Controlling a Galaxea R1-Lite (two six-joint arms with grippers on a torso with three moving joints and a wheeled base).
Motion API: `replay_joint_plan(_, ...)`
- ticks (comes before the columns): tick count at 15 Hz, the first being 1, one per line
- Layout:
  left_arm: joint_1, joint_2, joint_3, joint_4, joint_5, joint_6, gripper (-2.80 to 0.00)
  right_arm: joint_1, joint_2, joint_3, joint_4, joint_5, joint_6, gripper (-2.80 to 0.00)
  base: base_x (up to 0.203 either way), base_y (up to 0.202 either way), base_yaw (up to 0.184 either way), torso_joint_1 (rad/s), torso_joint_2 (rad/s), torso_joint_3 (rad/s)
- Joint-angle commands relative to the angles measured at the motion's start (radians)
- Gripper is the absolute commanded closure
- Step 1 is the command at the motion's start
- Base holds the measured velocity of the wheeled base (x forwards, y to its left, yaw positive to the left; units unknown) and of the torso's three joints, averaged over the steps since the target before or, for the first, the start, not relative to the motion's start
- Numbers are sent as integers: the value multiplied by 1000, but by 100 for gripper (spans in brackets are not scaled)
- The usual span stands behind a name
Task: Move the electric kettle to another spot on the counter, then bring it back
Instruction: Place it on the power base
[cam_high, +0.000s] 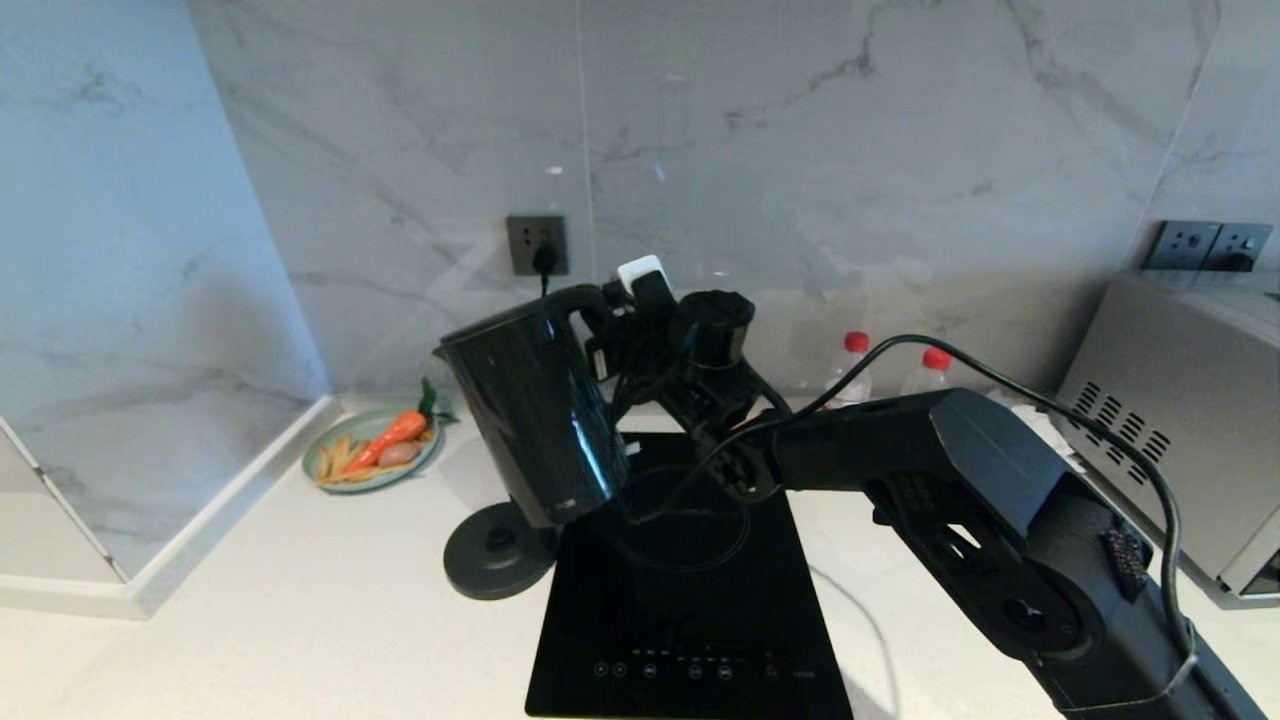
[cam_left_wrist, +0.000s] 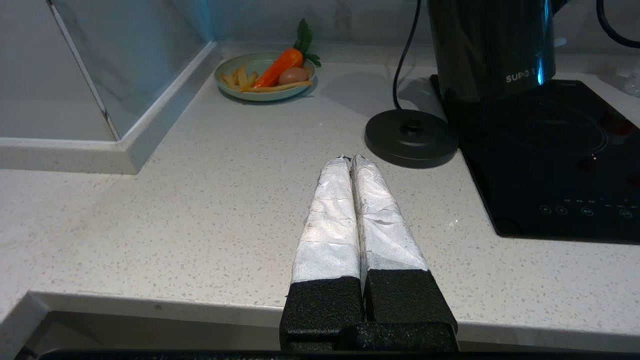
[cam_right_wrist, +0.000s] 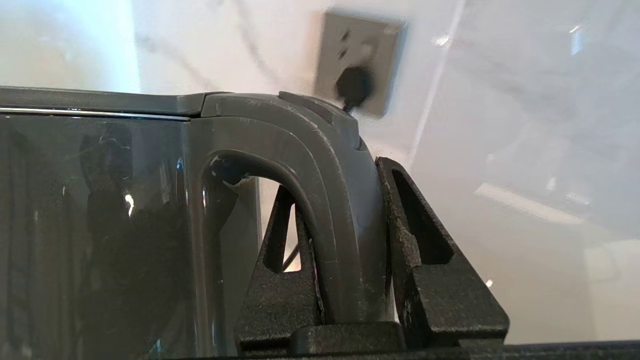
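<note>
The electric kettle (cam_high: 540, 420), glossy black with white lettering near its base (cam_left_wrist: 520, 76), hangs tilted over the back left corner of the black cooktop, beside its base disc. I cannot tell whether its bottom touches the glass. My right gripper (cam_high: 610, 325) is shut on the kettle's loop handle (cam_right_wrist: 345, 200), one finger inside the loop and one outside, near the top bend. My left gripper (cam_left_wrist: 350, 159) is shut with nothing in it, held well above the front edge of the white speckled counter (cam_left_wrist: 200, 210); it is out of the head view.
The round corded base disc (cam_high: 495, 550) lies left of the cooktop (cam_high: 690, 600). A green plate (cam_high: 330, 478) with a carrot sits at the back left corner. Two red-capped bottles (cam_high: 850, 365) stand at the back, and a grey appliance (cam_high: 1180, 400) stands at the right.
</note>
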Motion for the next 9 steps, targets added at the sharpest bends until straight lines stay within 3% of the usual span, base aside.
replay_joint_plan(1, 0, -2, 3, -1, 0, -1, 0, 2, -1, -4, 26, 7, 9, 0, 0, 0, 0, 0, 0, 0)
replay_joint_plan(9, 0, -2, 3, -1, 0, 0, 0, 2, 11, -19, 46, 41, 47, 0, 0, 0, 0, 0, 0, 0)
